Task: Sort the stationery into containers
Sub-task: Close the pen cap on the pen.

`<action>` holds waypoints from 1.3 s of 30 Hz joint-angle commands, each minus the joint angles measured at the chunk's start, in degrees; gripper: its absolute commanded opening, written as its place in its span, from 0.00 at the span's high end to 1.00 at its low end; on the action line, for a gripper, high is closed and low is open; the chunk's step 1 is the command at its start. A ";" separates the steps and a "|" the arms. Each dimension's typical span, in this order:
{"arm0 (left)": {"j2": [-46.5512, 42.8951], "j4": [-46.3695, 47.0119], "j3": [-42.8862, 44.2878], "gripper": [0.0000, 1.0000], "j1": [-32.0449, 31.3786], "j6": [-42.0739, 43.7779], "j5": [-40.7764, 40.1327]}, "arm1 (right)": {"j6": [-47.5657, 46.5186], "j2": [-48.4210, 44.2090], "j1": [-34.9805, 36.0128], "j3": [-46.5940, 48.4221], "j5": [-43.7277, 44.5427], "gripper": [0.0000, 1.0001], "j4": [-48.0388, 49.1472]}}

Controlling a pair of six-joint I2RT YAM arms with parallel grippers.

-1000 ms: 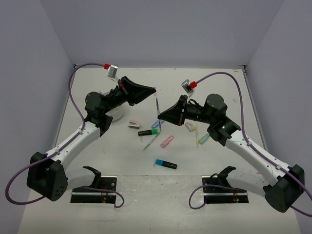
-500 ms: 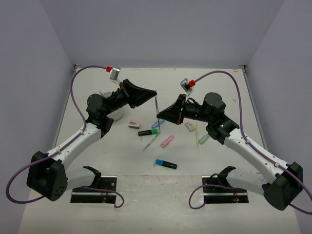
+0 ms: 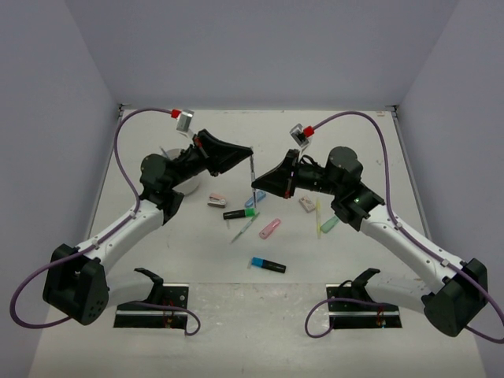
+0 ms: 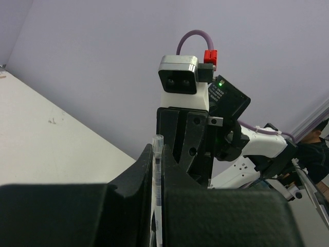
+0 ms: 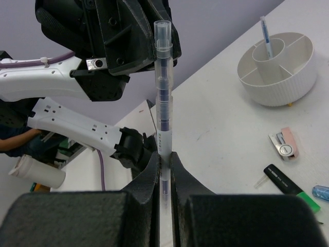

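Over the middle of the white bench [image 3: 197, 268], the left arm [image 3: 126, 224] and right arm [image 3: 402, 240] are both raised, with their tools nose to nose in the air. Far left sits the round white cup [image 5: 277, 77], mostly hidden behind the left arm from above. The right wrist view shows it's split into compartments, with an upright pen [image 5: 267, 33] standing in the centre tube.

The right tool [image 3: 255, 187] is clenched on a clear pen [image 5: 163, 92] with a dark blue refill. It pinches the lower part, so the capped end points at the left tool [image 3: 250, 150]. That pen also sits in the slot between the left tool's fingers, which are tight beside it, but honestly I can't tell if they're squeezing. Either way it's off the bench, between the two tools.

The rest lies loose below:
- a blue-ended highlighter [image 3: 268, 264], nearest the bases
- a green-ended highlighter [image 3: 239, 213]
- a grey pen [image 3: 244, 230], tilted just near of the green one
- a yellow pen [image 3: 318, 216] beside a mint marker [image 3: 329, 224], on the right
- a pink marker [image 3: 270, 228]
- a blue marker [image 3: 250, 201]
- a pinkish stapler [image 3: 216, 201]
- an eraser [image 3: 307, 205]
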 commanded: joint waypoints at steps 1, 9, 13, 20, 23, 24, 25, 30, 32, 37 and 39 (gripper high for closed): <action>-1.64 2.90 -1.65 1.00 -1.53 -1.55 -1.66 | 1.10 0.14 0.36 3.42 1.25 1.00 6.15; -1.98 2.19 -3.48 1.00 -3.87 -0.45 -3.44 | -1.78 0.31 0.41 7.79 3.70 1.00 6.60; -2.85 0.30 -3.64 0.87 -3.87 1.04 -3.48 | -6.32 0.65 0.36 10.82 4.35 1.00 1.80; -5.23 -7.01 -0.31 0.67 -3.87 7.03 -5.19 | -8.33 0.93 0.36 9.94 2.59 1.00 -0.49; -5.25 -7.22 0.60 0.74 -3.87 7.54 -5.01 | -8.50 0.93 0.36 10.03 1.71 1.00 -1.05; -5.17 -7.06 0.87 0.75 -3.87 7.66 -4.81 | -8.54 0.93 0.36 10.11 1.44 1.00 -1.32; -5.13 -6.84 1.10 0.75 -3.87 7.75 -4.47 | -8.62 0.93 0.40 10.15 1.31 1.00 -1.54; -3.83 -2.80 2.07 1.00 -3.87 8.01 0.49 | -9.99 1.95 0.44 11.43 -0.57 1.00 -3.71; -3.68 -0.67 1.83 1.00 -3.89 8.02 1.94 | -10.49 2.47 0.36 12.04 -1.98 0.98 -4.49; -4.24 1.71 0.84 1.00 -3.87 7.84 2.01 | -8.98 3.84 0.44 11.57 -4.86 0.68 -1.25; -4.10 2.60 0.60 1.00 -3.87 7.42 1.89 | -8.48 4.60 0.44 12.14 -5.54 0.67 -0.93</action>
